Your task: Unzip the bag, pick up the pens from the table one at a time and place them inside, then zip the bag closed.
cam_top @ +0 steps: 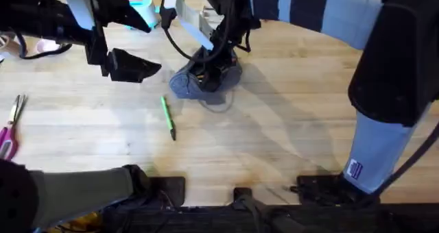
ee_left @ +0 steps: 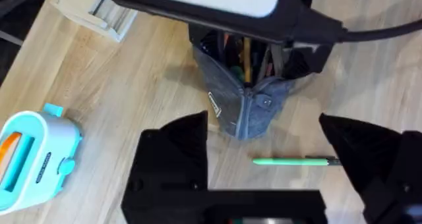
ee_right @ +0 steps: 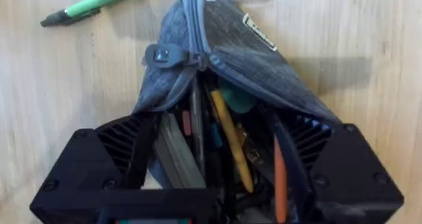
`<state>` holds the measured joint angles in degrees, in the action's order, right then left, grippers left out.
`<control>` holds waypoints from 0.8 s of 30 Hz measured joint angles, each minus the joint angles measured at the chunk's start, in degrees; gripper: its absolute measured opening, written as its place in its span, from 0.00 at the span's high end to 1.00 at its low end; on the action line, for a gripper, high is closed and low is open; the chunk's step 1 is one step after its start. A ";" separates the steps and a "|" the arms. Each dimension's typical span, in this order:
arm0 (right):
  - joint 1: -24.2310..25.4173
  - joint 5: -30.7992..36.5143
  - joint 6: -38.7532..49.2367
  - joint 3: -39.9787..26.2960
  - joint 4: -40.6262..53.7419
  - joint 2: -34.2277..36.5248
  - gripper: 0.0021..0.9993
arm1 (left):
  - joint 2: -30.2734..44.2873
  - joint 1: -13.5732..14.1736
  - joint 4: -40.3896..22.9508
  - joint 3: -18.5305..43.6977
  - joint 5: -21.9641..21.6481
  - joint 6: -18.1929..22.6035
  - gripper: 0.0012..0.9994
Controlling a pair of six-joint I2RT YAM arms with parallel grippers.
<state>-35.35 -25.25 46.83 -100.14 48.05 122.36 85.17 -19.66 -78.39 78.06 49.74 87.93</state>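
Grey-blue bag (ee_right: 237, 53) unzipped — pens inside, green pen (cam_top: 168, 118) on table (cam_top: 274, 137).

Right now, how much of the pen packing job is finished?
The grey-blue fabric pouch is unzipped and already holds several pens. The right hand is at the pouch's open mouth, its fingers spreading it. The left hand hovers open nearby. The bright green pen remains on the wooden table; zipping follows.

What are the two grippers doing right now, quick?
Left gripper: open, holding nothing, above the table.
Right gripper: open, fingers spreading the mouth of the bag.
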 joint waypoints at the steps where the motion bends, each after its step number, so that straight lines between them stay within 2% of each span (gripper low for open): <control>1: 0.00 0.32 -0.86 -0.37 0.11 -0.01 0.00 | 0.01 0.00 0.00 0.00 0.00 0.01 0.01; 9: 0.42 2.91 -5.14 -7.29 7.21 -1.18 0.00 | 0.00 0.00 0.17 0.00 0.02 -0.79 0.01; 15: 1.77 3.32 -5.77 -11.64 11.13 -7.40 0.00 | 0.00 0.00 0.17 0.00 0.02 -5.32 0.01; 24: 6.20 3.40 -6.17 -12.43 14.64 -15.04 0.00 | -0.25 0.00 0.15 0.00 -0.04 -13.64 0.01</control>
<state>-29.15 -21.85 40.66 -112.57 62.69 107.32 84.91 -19.66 -78.24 78.06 49.69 74.29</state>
